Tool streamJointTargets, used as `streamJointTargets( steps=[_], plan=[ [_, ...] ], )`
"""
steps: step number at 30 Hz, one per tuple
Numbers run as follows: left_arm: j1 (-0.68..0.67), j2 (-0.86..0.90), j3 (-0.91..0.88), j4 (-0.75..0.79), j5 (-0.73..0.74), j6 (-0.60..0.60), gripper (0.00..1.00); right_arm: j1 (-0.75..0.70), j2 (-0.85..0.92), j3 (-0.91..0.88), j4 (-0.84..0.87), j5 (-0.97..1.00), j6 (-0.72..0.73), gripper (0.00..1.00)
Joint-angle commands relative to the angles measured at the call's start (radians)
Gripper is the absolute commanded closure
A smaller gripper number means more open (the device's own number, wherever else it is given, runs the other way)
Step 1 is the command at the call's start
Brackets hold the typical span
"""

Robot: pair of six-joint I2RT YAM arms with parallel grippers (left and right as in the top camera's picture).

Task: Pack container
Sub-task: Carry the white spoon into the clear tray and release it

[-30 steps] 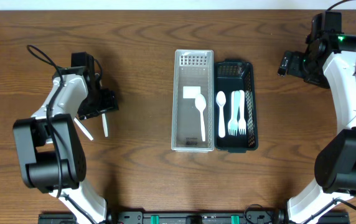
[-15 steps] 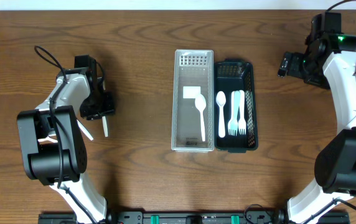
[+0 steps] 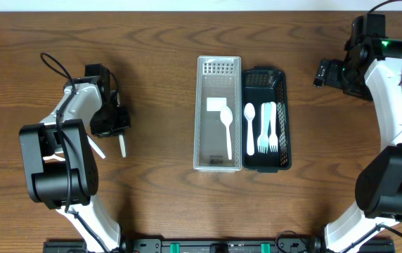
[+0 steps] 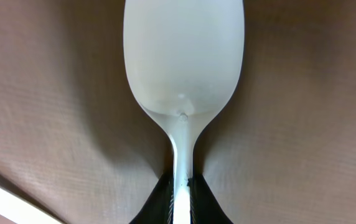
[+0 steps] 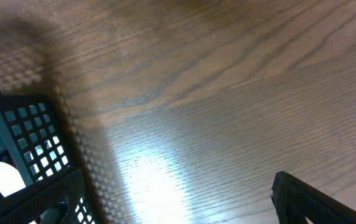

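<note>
1. The white plastic spoon (image 4: 183, 62) is pinched by its handle between the closed jaws of the left gripper (image 4: 181, 200). Its bowl juts straight out ahead of the fingertips, above bare wood.
2. A second white utensil (image 3: 97, 148) lies on the table (image 3: 159, 70) just beside those jaws, on the side away from the containers. Part of it is hidden by the arm, so its type is unclear.
3. The clear tray (image 3: 201, 112) sits well apart from the left jaws, toward the middle of the table. It holds one spoon (image 3: 227, 130) and a white label.
4. Touching the far side of the clear tray is the dark mesh basket (image 3: 286, 119), which holds another spoon (image 3: 250, 130) and forks (image 3: 268, 130).
5. Progress, as a judgement: packing looks partly done. Several pieces are already stowed, the gripped spoon is yet to be carried over, and the loose utensil is left after that.
6. The left arm is folded back near its base with the wrist pointing down at the table and the spoon low over the wood.
7. The right gripper (image 3: 322, 72) hangs beyond the basket's outer side, clear of everything. Two dark fingers show far apart in its wrist view, so its jaws are wide open.
</note>
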Motion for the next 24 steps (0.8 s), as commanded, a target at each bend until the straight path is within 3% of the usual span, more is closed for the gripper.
streamJointTargets(
  steps=[1, 8, 13, 18, 24],
  plan=[
    [-0.032, -0.064, 0.045, -0.053, 0.005, -0.023, 0.94, -0.002, 0.000, -0.002, -0.002, 0.003, -0.014, 0.01],
    [-0.226, -0.264, 0.190, -0.176, 0.016, -0.117, 0.94, -0.002, 0.000, -0.002, -0.002, 0.003, -0.013, 0.01],
    [-0.421, -0.342, 0.237, -0.158, 0.019, -0.242, 0.94, -0.002, 0.000, -0.002, -0.002, 0.003, -0.013, 0.01],
    [-0.600, -0.329, 0.237, -0.101, 0.019, -0.340, 0.94, -0.002, 0.000, -0.002, -0.002, 0.003, -0.013, 0.01],
    [-0.722, -0.230, 0.237, -0.041, 0.019, -0.346, 0.94, -0.002, 0.000, -0.002, -0.003, -0.002, -0.013, 0.01]
  ],
)
